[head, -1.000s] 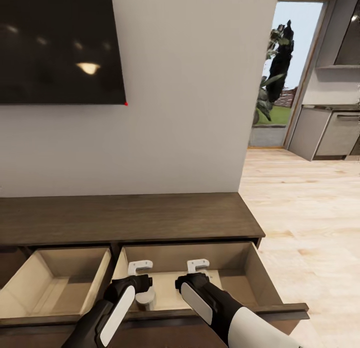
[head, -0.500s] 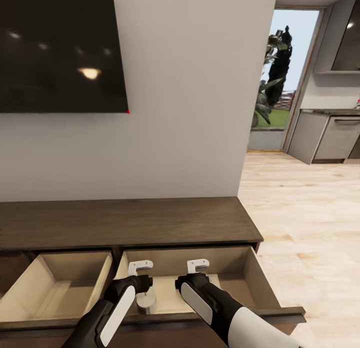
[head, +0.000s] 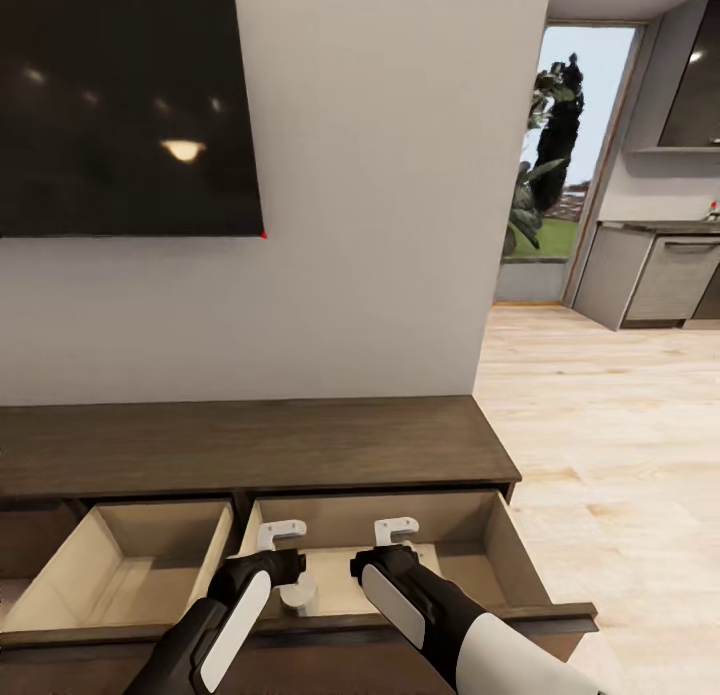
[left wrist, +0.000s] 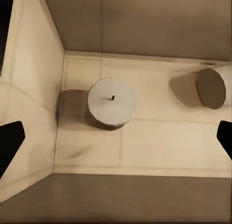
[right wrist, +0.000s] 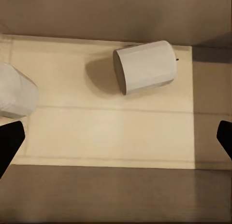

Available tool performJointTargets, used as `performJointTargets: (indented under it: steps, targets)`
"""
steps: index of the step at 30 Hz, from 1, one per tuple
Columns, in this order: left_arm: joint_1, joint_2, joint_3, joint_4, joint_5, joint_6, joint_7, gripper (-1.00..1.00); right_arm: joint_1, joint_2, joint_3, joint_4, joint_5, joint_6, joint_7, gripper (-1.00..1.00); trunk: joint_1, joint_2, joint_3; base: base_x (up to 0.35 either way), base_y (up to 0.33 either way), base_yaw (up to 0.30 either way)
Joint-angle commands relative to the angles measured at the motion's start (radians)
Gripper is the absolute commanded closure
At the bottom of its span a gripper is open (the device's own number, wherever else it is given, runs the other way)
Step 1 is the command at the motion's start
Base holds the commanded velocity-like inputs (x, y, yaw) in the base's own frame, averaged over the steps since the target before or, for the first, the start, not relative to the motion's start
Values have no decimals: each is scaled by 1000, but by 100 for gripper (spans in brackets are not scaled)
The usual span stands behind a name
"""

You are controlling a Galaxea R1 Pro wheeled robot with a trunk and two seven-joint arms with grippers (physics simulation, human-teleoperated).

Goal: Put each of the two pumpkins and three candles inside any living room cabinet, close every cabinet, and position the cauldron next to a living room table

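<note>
Both my sets of fingers hang spread and empty over the pulled-out right drawer (head: 520,555) of the cabinet (head: 250,445): left fingers (head: 280,531), right fingers (head: 396,527). Below the left ones an upright candle (left wrist: 111,103) stands on the pale drawer floor; a second candle (right wrist: 145,66) lies tipped on its side beneath the right ones, well apart. They look light, stiff and smooth; I'd grip across the round sides. Beyond, the wall screen (head: 125,110).
</note>
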Motion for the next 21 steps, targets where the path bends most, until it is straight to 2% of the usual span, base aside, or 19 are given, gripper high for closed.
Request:
performJointTargets:
  steps: [1, 16, 17, 21]
  targets:
    - [-1, 0, -2, -1, 11, 2, 10, -100, -1, 0, 3, -1, -5, 3, -7, -100, -4, 7, 2, -22, 5, 0]
    - [-1, 0, -2, -1, 12, 2, 9, -100, -1, 0, 2, -10, -5, 2, -5, -100, -62, 112, 49, -3, 1, 0]
    - [-3, 6, 0, -7, 6, -4, 6, -100, -5, -6, -4, -15, 1, -4, 1, -100, -62, 112, 49, 0, 0, 0]
    - [-4, 27, 6, -15, 21, 12, 8, -100, -5, -5, 2, -17, -10, 2, -2, -100, -62, 112, 49, 0, 0, 0]
